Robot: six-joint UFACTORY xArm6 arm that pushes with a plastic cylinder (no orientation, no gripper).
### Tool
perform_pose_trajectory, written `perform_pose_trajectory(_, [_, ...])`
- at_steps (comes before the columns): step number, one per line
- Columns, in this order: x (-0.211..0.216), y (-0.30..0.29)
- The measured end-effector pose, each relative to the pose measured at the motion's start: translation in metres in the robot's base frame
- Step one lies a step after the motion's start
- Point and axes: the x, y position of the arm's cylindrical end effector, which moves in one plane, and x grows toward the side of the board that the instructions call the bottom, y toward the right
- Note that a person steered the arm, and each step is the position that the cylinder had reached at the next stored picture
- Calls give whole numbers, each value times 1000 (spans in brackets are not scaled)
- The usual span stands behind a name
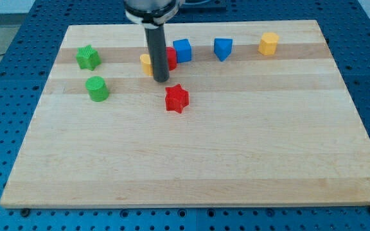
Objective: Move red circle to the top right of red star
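The red star (pixel 177 98) lies on the wooden board (pixel 191 160), left of centre. The red circle (pixel 171 58) sits above it, mostly hidden behind the dark rod; only its right edge shows. My tip (pixel 161 79) rests on the board just left of and below the red circle, up and to the left of the red star. A yellow block (pixel 146 64) peeks out on the rod's left side, its shape hidden.
A blue cube (pixel 182 50) sits right next to the red circle. A blue block (pixel 223 49) and a yellow block (pixel 268 43) lie further right along the top. A green star (pixel 88 58) and a green cylinder (pixel 97 88) lie at the left.
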Motion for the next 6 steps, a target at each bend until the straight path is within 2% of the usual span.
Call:
perform_pose_trajectory(2, [-30, -52])
perform_pose_trajectory(4, [-57, -26])
perform_pose_trajectory(5, [-50, 22])
perform_pose_trajectory(6, [-17, 51])
